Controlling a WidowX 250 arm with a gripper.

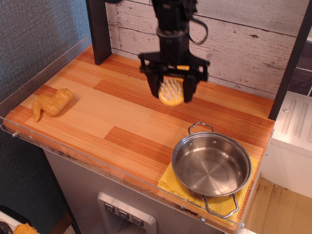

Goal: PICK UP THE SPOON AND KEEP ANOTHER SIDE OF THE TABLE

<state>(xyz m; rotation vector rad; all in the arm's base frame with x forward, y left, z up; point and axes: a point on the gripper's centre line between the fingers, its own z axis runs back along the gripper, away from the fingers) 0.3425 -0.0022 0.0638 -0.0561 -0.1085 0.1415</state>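
Yellow-orange and blurred, the spoon [171,92] hangs clear of the table [122,117], pinched between the two dark fingers of the gripper [171,91] — its round head with the pale nubs faces out toward me, and I can't make out the handle behind the jaws. The black arm [171,24] comes down from the top of the view in front of the whitewashed plank wall [253,39], and the whole tool looks smeared.

Over on the near right corner sits a steel pan [211,164] with two loop handles, resting on a yellow cloth [170,183] — well apart from the spoon. At the far left, near the clear rim [39,73], lies a lumpy tan toy food piece [51,104] on the wood.
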